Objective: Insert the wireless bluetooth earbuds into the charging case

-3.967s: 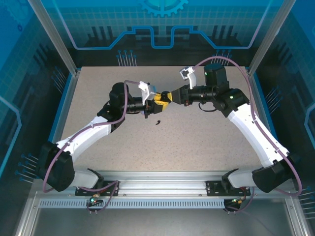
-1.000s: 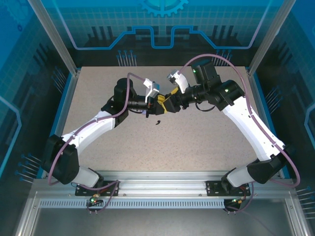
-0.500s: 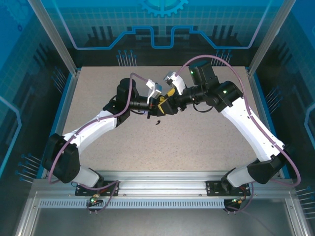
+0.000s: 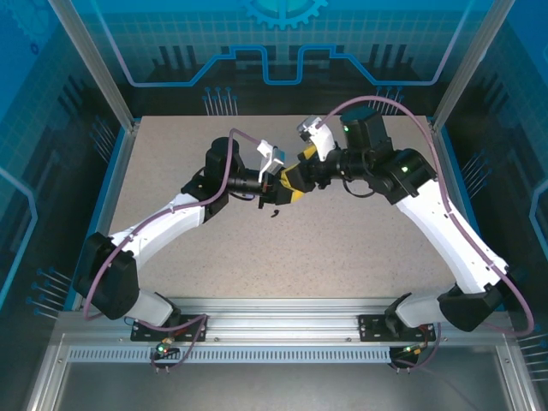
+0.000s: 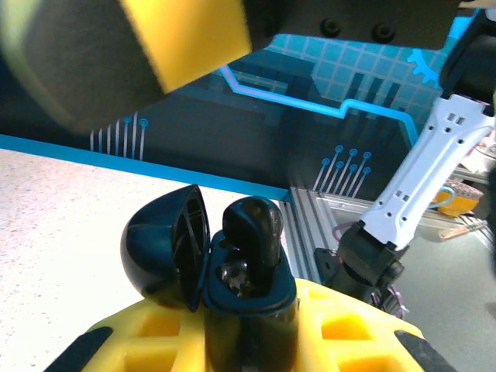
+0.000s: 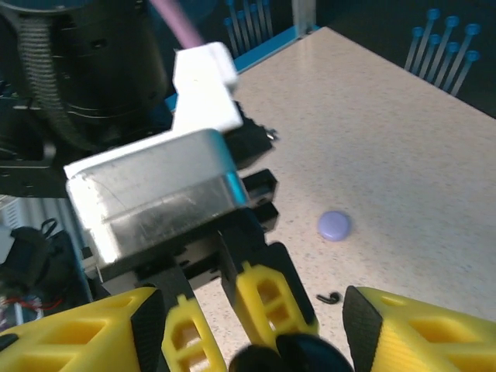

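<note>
Left gripper (image 4: 278, 192) rightward — open table (image 4: 360, 253) around

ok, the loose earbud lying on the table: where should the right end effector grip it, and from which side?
Probably straight down from above with the open right end effector. The earbud lies flat on the table with bare surface all round, so a sideways approach would just push it. Pinch across its curled body. The thicker end is too small to make out.
</note>
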